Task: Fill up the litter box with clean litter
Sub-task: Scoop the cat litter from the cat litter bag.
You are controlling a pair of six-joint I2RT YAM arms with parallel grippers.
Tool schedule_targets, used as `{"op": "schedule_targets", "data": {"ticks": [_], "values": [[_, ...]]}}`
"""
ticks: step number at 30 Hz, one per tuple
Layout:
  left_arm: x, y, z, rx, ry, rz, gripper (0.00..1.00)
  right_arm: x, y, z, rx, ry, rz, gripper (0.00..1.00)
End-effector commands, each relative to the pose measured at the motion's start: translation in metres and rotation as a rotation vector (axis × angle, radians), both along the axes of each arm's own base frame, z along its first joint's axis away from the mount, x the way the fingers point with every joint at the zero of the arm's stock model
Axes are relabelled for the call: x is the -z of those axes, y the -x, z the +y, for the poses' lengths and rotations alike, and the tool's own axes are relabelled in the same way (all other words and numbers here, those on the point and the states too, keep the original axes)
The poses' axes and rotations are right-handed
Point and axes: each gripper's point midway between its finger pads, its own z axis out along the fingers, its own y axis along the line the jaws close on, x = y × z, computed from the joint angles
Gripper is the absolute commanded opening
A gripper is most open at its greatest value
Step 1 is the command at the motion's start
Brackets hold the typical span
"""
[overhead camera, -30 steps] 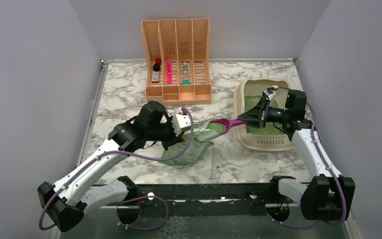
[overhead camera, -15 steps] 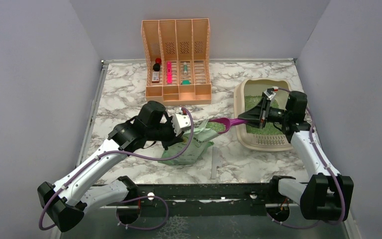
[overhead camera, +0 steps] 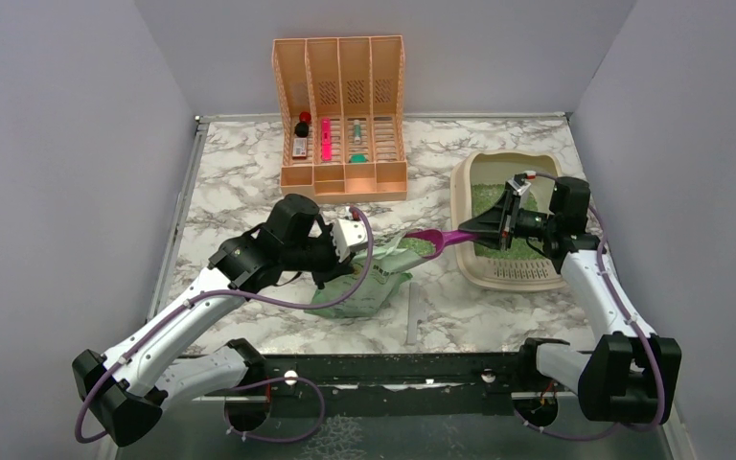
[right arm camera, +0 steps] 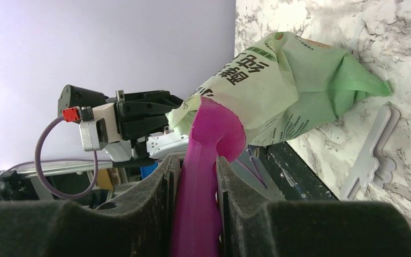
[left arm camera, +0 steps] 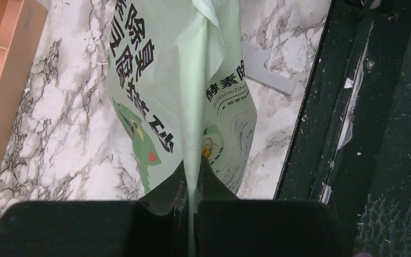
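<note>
In the top view, the litter box point(overhead camera: 459, 196) is seen on the table point(overhead camera: 240, 182) at the 3 o'clock side. Its long way is run from 12 to 6 o'clock, with the slotted end at 6 o'clock. A thin layer of clean litter point(overhead camera: 484, 196) is spread inside it, so the job is judged to be partly done. A purple scoop point(overhead camera: 441, 237) is held by the right gripper point(overhead camera: 489, 228) just over the box's 9 o'clock rim. Its handle is pointed to 3 o'clock and its bowl to 9 o'clock, at the mouth of the green bag point(overhead camera: 369, 283), and green grains are seen in the bowl. The bag is held up by the left gripper point(overhead camera: 364, 247), likely so that its mouth is open for the scoop. A peach file organizer point(overhead camera: 340, 115) is stood at 12 o'clock, well apart. In the left wrist view, the left jaws are pressed together on a fold of the bag's thin plastic, and the bag is stretched away toward 12 o'clock. A grey clip point(left arm camera: 267, 72) is laid on the table just beside it. In the right wrist view, the scoop's handle is pinched between the right jaws, and its bowl is set at the bag's mouth, where more litter can be lifted out.
</note>
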Motion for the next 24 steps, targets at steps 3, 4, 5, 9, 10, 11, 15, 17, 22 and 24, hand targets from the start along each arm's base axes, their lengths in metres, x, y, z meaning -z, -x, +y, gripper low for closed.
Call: {"op": "schedule_targets", "data": {"ticks": [3, 4, 5, 9, 10, 11, 15, 17, 22, 24], "values": [[-0.039, -0.007, -0.02, 0.036, 0.162, -0.111, 0.0, -0.016, 0.005, 0.0, -0.024, -0.021, -0.033, 0.01], [-0.039, -0.006, -0.019, 0.036, 0.164, -0.11, 0.0, -0.019, 0.005, 0.0, -0.024, -0.021, -0.04, 0.01], [-0.041, -0.005, -0.019, 0.035, 0.169, -0.111, 0.0, -0.022, 0.006, 0.0, -0.022, -0.021, -0.045, 0.01], [-0.043, -0.003, -0.017, 0.03, 0.178, -0.114, 0.0, -0.021, 0.006, 0.0, -0.005, -0.013, -0.048, 0.01], [-0.043, -0.003, -0.016, 0.028, 0.178, -0.117, 0.0, -0.02, 0.006, 0.0, -0.002, -0.011, -0.047, 0.01], [-0.042, -0.003, -0.016, 0.025, 0.176, -0.116, 0.0, -0.02, 0.006, 0.0, -0.003, -0.011, -0.047, 0.01], [-0.042, -0.004, -0.017, 0.021, 0.175, -0.11, 0.0, -0.021, 0.008, 0.0, -0.017, -0.017, -0.053, 0.01], [-0.041, -0.004, -0.016, 0.022, 0.174, -0.109, 0.0, -0.024, 0.011, 0.001, -0.037, -0.029, -0.056, 0.01], [-0.041, -0.006, -0.018, 0.03, 0.164, -0.118, 0.0, -0.031, 0.017, 0.002, -0.1, -0.066, -0.079, 0.01], [-0.041, -0.006, -0.018, 0.036, 0.162, -0.117, 0.0, -0.025, 0.012, 0.002, -0.083, -0.058, -0.062, 0.01]]}}
